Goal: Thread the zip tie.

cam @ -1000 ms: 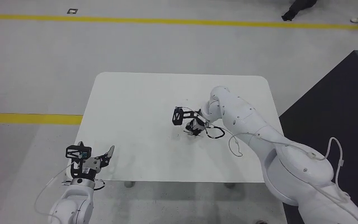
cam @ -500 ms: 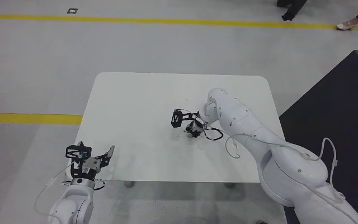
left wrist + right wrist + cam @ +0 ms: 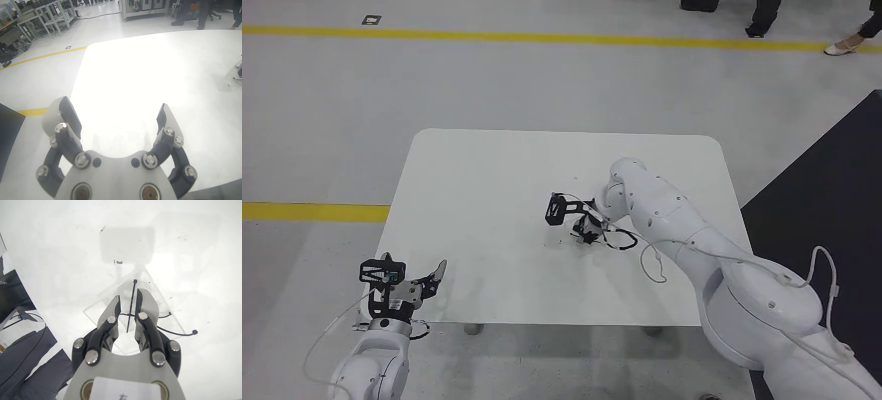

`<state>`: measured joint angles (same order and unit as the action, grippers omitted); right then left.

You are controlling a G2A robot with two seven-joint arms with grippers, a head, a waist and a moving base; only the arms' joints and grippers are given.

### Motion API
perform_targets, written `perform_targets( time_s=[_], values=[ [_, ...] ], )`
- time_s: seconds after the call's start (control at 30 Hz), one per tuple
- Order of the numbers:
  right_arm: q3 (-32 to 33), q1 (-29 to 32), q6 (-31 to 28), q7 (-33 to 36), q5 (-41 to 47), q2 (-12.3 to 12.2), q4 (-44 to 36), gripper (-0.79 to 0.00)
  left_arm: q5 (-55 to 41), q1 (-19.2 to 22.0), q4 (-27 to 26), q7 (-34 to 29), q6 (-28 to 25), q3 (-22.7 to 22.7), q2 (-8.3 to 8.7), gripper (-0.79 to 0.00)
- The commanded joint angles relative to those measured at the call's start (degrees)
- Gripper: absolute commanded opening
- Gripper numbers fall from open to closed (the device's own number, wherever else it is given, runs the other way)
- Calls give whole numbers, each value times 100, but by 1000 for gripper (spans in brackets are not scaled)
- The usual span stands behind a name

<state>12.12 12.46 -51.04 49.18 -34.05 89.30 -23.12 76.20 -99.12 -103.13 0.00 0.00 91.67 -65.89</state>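
A black zip tie (image 3: 132, 302) lies straight on a clear plastic plate (image 3: 105, 313), its head pointing away from the wrist. My right gripper (image 3: 128, 294) hovers low over the plate, open, with one finger on each side of the tie; the tie runs close along one pad (image 3: 137, 302). A second black zip tie (image 3: 170, 330) crosses under the first and curves off the plate. From above, the right gripper (image 3: 582, 228) is near the middle of the white table (image 3: 482, 200). My left gripper (image 3: 113, 102) stands open and empty at the table's front left edge (image 3: 432, 275).
The plate's corner and edges stick out in front of the right fingers. A black cable (image 3: 620, 240) loops from the right wrist onto the table. Yellow floor lines run behind and to the left of the table.
The right arm has shifted slightly to the left over the plate. The left arm has stayed where it was.
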Motion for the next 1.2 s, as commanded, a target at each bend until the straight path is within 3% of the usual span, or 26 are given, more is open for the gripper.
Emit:
perform_targets(
  time_s=[0.0, 0.5, 0.6, 0.67, 0.77, 1.0, 1.17],
  values=[
    [11, -1, -20, 37, 3, 23, 17, -625, 0, 0, 0, 0, 0, 0, 0, 0],
    [76, 11, 65, 228, -28, 215, 321, -656, 0, 0, 0, 0, 0, 0, 0, 0],
    [86, 12, 77, 239, -48, 254, 376, -686, 0, 0, 0, 0, 0, 0, 0, 0],
    [92, 11, 111, 240, -66, 283, 406, -785, 0, 0, 0, 0, 0, 0, 0, 0],
    [109, 16, 99, 235, -69, 320, 471, -785, 0, 0, 0, 0, 0, 0, 0, 0],
    [169, -40, -429, -22, 18, 324, 686, -785, 0, 0, 0, 0, 0, 0, 0, 0],
    [29, -67, -697, -289, 322, 163, 585, -785, 0, 0, 0, 0, 0, 0, 0, 0]
  ],
)
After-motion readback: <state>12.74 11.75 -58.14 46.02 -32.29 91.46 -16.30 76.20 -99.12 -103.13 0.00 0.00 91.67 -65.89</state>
